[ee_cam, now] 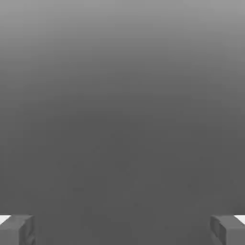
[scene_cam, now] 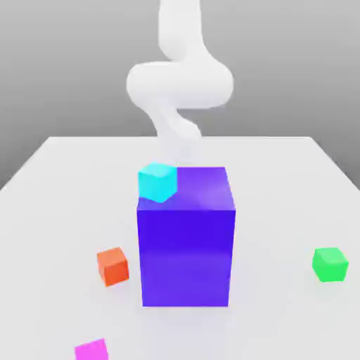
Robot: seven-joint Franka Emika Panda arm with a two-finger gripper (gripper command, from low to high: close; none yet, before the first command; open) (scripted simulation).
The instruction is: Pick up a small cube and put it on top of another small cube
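While the tool [ee_cam: 122, 232] gapes released, the pink cube [scene_cam: 92, 349] sits on the table [scene_cam: 56, 211].

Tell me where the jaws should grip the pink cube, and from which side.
Probably from straight above, closing on two opposite upright faces of the pink cube. It sits flat on the table, apart from the orange cube and big blue block, leaving room around it.

A small cyan cube [scene_cam: 157, 181] sits on the big blue-violet block [scene_cam: 186, 246] (upper corner, exterior view's left); the small orange-red cube [scene_cam: 112, 266] lies left, the small green cube [scene_cam: 330, 264] right, the small magenta-pink cube [scene_cam: 92, 350] nearest the camera.
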